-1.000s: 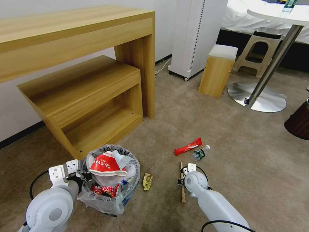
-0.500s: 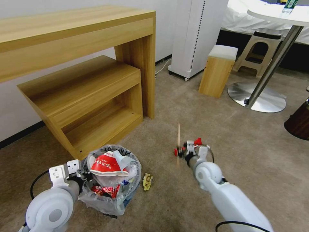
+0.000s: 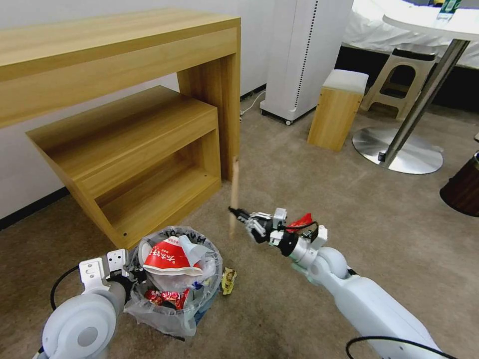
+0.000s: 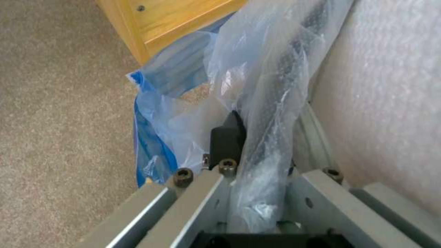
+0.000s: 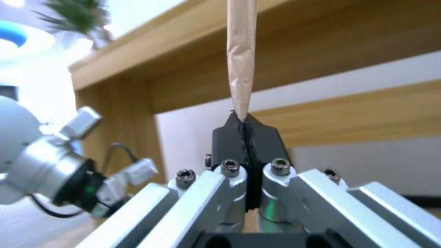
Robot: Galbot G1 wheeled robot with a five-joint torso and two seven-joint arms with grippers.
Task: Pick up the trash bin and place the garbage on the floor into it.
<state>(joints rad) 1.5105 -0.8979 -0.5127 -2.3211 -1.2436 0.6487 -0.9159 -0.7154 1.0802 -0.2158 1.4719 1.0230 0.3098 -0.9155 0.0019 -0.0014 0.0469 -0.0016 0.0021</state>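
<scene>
The trash bin (image 3: pixel 179 294) stands on the beige carpet floor (image 3: pixel 349 209), lined with a clear bag and heaped with a red-white paper bowl and red wrappers. My left gripper (image 3: pixel 130 273) is shut on its near-left rim; the left wrist view shows the gripper (image 4: pixel 257 137) with its black finger (image 4: pixel 227 137) pressed against the crinkled bag. My right gripper (image 3: pixel 235 213) hangs in the air right of the bin, shut on the long tan paper wrapper, which points upward. The right wrist view shows the gripper (image 5: pixel 246 127) pinching the paper wrapper. A red wrapper (image 3: pixel 302 221) lies behind the right wrist. A gold wrapper (image 3: pixel 228 280) lies beside the bin.
A wooden desk with a low shelf unit (image 3: pixel 149 139) stands close behind the bin. Farther back are a white appliance (image 3: pixel 304 50), a small wooden stool (image 3: pixel 337 109) and a round table's metal base (image 3: pixel 399 149). A dark round object (image 3: pixel 464 189) is at the right edge.
My right gripper has lifted the tan paper wrapper off the carpet and carried it up and left, toward the bin. The left gripper and the bin have barely moved.
</scene>
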